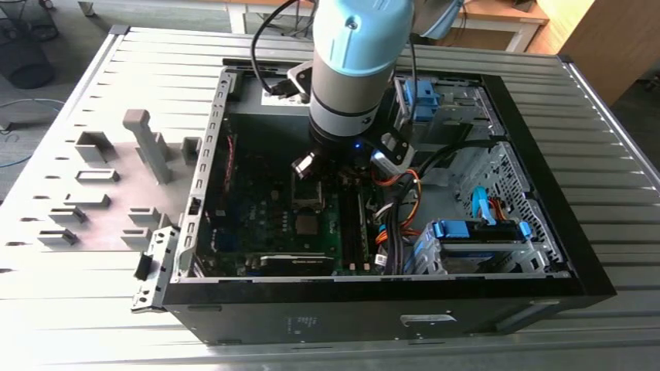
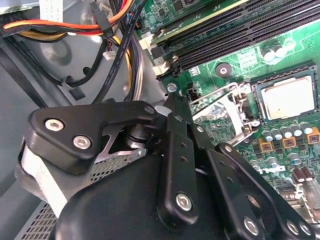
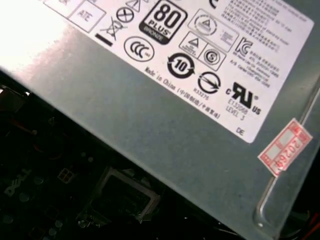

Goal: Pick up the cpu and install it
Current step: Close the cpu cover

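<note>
The end effector (image 2: 172,102), seemingly pressed together on nothing, hovers inside the open computer case (image 1: 577,287) near the motherboard socket (image 2: 286,75), where the cpu (image 2: 289,97) already lies seated, the retention frame (image 2: 225,107) hinged open to admit it.

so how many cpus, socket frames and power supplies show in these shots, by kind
cpu: 1
socket frame: 1
power supply: 1
total: 3
</note>
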Action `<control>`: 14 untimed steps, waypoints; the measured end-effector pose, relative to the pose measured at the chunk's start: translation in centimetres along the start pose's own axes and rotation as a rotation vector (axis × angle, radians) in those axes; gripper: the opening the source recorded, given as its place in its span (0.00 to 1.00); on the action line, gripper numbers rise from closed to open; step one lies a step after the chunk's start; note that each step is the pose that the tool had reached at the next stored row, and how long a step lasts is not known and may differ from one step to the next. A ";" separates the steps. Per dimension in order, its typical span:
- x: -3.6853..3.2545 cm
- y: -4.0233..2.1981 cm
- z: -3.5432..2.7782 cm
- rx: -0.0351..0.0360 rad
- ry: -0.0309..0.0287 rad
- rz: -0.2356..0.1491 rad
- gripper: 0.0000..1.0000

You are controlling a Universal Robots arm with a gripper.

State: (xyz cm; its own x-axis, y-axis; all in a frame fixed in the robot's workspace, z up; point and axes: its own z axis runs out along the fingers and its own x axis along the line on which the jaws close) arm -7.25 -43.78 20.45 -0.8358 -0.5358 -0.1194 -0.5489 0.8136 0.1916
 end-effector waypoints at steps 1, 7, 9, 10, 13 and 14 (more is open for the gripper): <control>0.00 0.01 -0.07 -0.0009 -0.0006 0.000 0.11; 0.04 -0.05 -0.42 -0.0036 -0.0023 0.000 0.11; 0.09 -0.13 -0.47 -0.0035 -0.0022 0.000 0.11; 0.12 -0.17 -0.49 -0.0035 -0.0023 0.000 0.11; 0.16 -0.23 -0.62 -0.0034 -0.0021 0.000 0.11; 0.16 -0.24 -0.68 -0.0035 -0.0022 0.000 0.11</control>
State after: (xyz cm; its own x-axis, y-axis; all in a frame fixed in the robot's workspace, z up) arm -7.26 -44.21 21.05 -0.8359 -0.5353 -0.1215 -0.5489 0.8128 0.1950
